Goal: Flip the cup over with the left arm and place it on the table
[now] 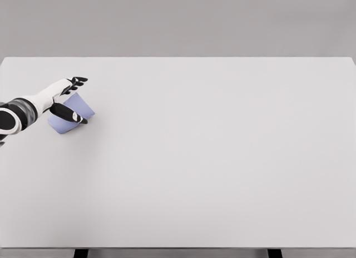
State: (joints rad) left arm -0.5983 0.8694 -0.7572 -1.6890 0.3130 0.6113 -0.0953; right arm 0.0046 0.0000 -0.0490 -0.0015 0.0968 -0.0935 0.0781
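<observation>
A pale blue cup (pixel 75 114) sits tilted at the far left of the white table (pixel 211 158). My left hand (pixel 75 99) reaches in from the left edge and is open around it, thumb (pixel 68 113) across the front of the cup and fingers (pixel 78 81) behind its upper side. The cup's lower end touches or nearly touches the tabletop. Which end is the cup's mouth cannot be made out. The right arm does not show.
The table's far edge runs across the top of the view and its near edge along the bottom, with two dark legs (pixel 81 252) showing below.
</observation>
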